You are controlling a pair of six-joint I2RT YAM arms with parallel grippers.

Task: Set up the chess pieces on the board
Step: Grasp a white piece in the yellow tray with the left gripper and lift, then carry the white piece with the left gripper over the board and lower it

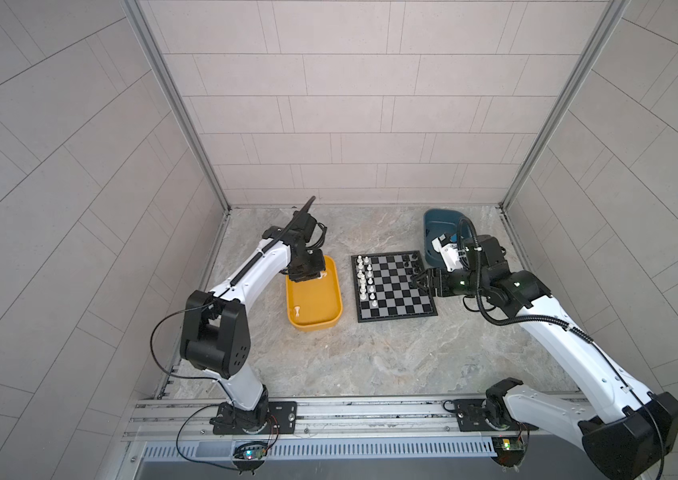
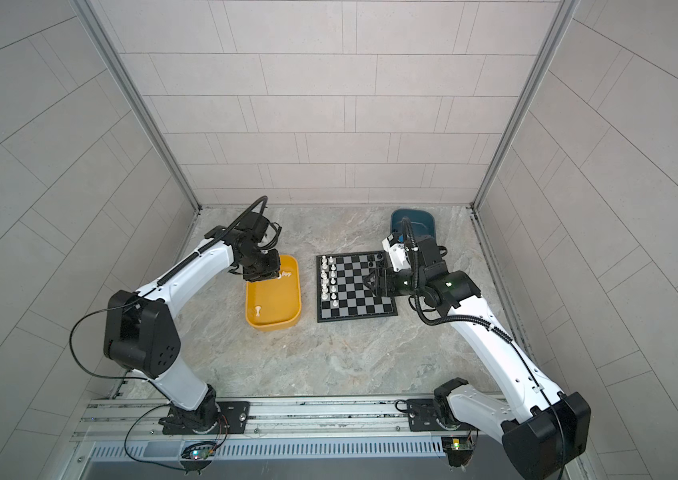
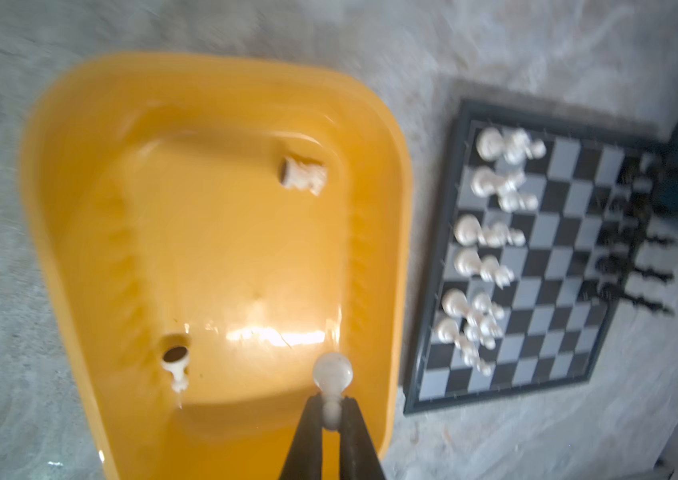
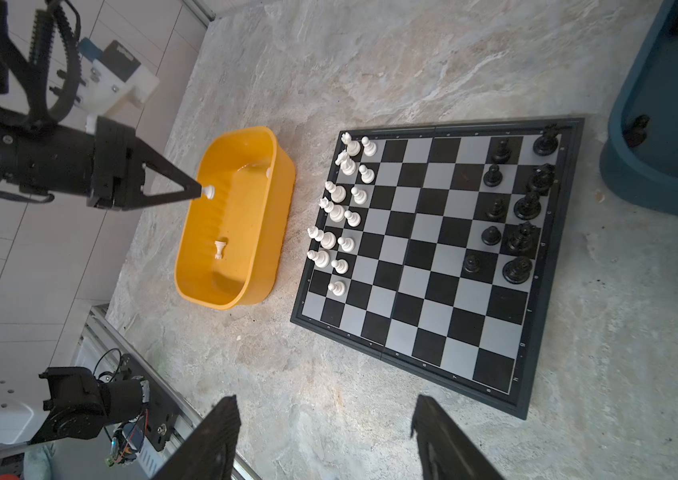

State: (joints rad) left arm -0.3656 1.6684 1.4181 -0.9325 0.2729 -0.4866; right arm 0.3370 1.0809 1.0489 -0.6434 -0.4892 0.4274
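Note:
The board (image 1: pixel 395 291) (image 4: pixel 424 266) lies mid-table. White chess pieces (image 4: pixel 335 214) fill its two columns nearest the yellow tray (image 1: pixel 314 299). Black chess pieces (image 4: pixel 528 203) stand along the opposite side. My left gripper (image 3: pixel 331 405) (image 4: pixel 200 192) hangs above the tray's far end, shut on a white pawn (image 3: pixel 332 374) by its stem. Two more white pieces (image 3: pixel 302 174) (image 3: pixel 175 361) lie loose in the tray. My right gripper (image 4: pixel 325 405) (image 1: pixel 418 280) hovers over the board's right edge, open and holding nothing.
A dark teal tray (image 1: pixel 441 220) (image 4: pixel 669 124) holding black pieces (image 4: pixel 636 124) stands behind the board's right corner, partly under my right arm. Walls enclose the marble table at the back and both sides. A metal rail (image 1: pixel 350 415) runs along the front.

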